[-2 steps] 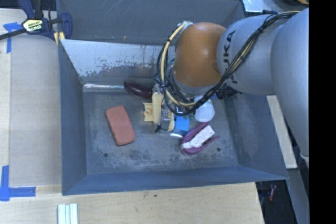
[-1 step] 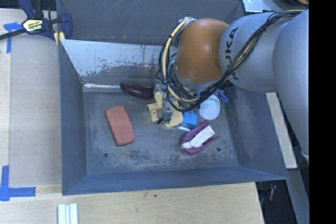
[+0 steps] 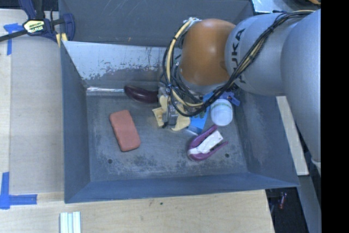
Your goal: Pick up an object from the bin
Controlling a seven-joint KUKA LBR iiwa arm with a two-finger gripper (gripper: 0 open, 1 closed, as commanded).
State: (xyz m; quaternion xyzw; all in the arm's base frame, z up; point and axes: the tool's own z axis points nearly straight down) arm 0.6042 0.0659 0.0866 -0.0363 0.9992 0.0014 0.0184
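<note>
Entering from the right: arm (image 3: 267, 57), with orange wrist cover (image 3: 203, 54) above the middle of the bin (image 3: 76, 133) and cables looped round the cover. Low over the centre of the floor, just under that cover: gripper (image 3: 170, 112). How far open cannot be told, since cover and cables hide it, nor whether anything is held.

Directly at the gripper, floor centre: small tan-yellow piece (image 3: 159, 115), shape unclear. Touching or just apart: not resolvable.

Just behind and left of that piece, near the back wall: dark purple elongated thing (image 3: 140, 94), aubergine-like, lying flat.

Right of the gripper, partly under the arm: white-capped bottle (image 3: 221, 113). Beside it, toward the front: blue flat piece (image 3: 197, 120).

Front right, just beside the blue flat piece: purple-and-white thing (image 3: 205, 143), lying slantwise on the floor.

Left, well apart from the gripper: reddish-pink rectangular block (image 3: 125, 130), flat on the floor, on its own.
</note>
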